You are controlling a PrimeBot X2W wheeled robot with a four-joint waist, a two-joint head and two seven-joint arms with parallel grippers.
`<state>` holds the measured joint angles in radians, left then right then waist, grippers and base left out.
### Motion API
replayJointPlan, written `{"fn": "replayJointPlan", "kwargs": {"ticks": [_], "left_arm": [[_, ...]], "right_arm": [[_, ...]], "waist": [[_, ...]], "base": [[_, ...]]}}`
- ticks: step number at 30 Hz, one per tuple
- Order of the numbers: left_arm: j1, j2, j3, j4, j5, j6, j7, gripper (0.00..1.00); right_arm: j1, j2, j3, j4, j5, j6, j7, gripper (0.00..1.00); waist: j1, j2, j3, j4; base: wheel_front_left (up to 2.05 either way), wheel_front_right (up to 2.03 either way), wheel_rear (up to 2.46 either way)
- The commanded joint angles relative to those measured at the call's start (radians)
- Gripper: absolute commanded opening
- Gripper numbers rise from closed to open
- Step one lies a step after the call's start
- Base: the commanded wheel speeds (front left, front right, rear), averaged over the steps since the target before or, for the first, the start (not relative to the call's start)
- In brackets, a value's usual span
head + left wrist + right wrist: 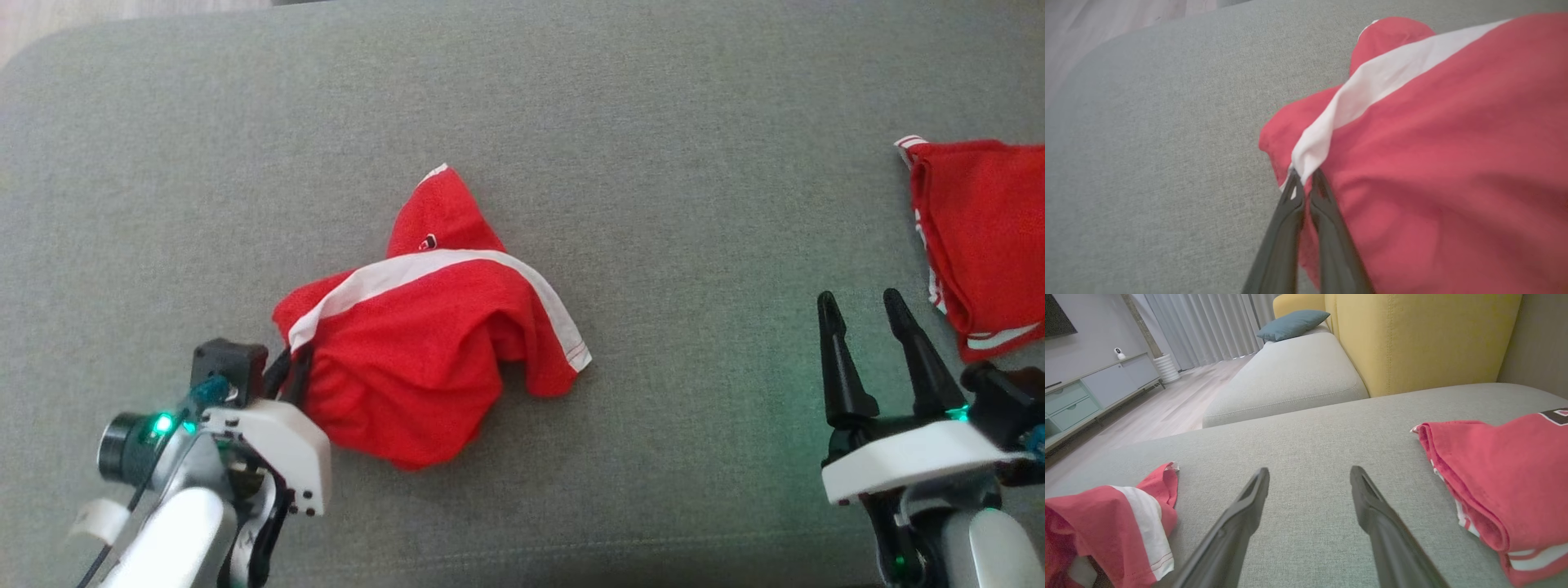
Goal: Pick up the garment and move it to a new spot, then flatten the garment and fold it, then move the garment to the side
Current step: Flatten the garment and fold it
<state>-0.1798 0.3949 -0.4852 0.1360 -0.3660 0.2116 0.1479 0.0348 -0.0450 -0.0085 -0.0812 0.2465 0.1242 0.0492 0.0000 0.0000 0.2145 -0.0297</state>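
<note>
Red garment [424,351], narrow end forward

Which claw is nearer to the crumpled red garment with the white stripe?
Left. The left claw is shut on the white-striped garment at its edge, touching it. The right claw is open and apart, off to its right, beside the other red garment.

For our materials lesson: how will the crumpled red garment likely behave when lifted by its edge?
Probably floppy: the red garment lies in soft folds, so it should hang limp from the left gripper pinching its white stripe. Likely light, as the cloth looks thin. It may drag on the textured grey cushion.
</note>
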Motion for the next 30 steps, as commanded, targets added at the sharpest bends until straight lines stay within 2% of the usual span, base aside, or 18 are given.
{"fn": "replayJointPlan", "kwargs": {"ticks": [1, 2, 3, 10, 16, 24, 30], "left_arm": [[-0.025, 0.025, 0.049, -0.031, -0.013, 0.004, -0.006, 0.0], [-0.021, 0.019, 0.052, -0.028, -0.018, 0.006, -0.019, 0.45], [-0.017, 0.01, 0.055, -0.023, -0.026, 0.005, -0.033, 1.0], [0.006, -0.05, 0.076, -0.029, -0.032, 0.027, -0.212, 1.0], [0.037, -0.076, 0.094, -0.072, 0.0, 0.076, -0.348, 1.0], [0.059, -0.07, 0.112, -0.12, 0.047, 0.119, -0.393, 1.0], [0.076, -0.065, 0.118, -0.132, 0.056, 0.13, -0.399, 1.0]], "right_arm": [[-0.014, -0.005, 0.023, -0.039, -0.005, 0.007, 0.003, 1.0], [-0.014, -0.005, 0.023, -0.04, -0.006, 0.007, 0.004, 1.0], [-0.014, -0.005, 0.022, -0.042, -0.009, 0.007, 0.006, 1.0], [-0.009, -0.005, 0.017, -0.064, -0.038, 0.007, 0.021, 1.0], [-0.001, -0.005, 0.011, -0.089, -0.069, 0.007, 0.038, 1.0], [0.019, -0.005, 0.008, -0.104, -0.079, 0.007, 0.054, 1.0], [0.027, -0.005, 0.013, -0.11, -0.078, 0.007, 0.059, 1.0]], "waist": [[0.0, 0.0, -0.001, 0.005], [0.0, 0.0, -0.003, 0.007], [0.0, 0.0, -0.005, 0.009], [0.0, 0.0, -0.038, 0.016], [0.0, 0.0, -0.073, 0.015], [0.0, 0.0, -0.103, 0.016], [0.0, 0.0, -0.11, 0.018]], "base": [[0.0, 0.0, 0.0], [0.0, 0.0, 0.0], [0.0, 0.0, 0.0], [0.0, 0.0, 0.0], [0.0, 0.0, 0.0], [0.0, 0.0, 0.0], [0.0, 0.0, 0.0]]}}
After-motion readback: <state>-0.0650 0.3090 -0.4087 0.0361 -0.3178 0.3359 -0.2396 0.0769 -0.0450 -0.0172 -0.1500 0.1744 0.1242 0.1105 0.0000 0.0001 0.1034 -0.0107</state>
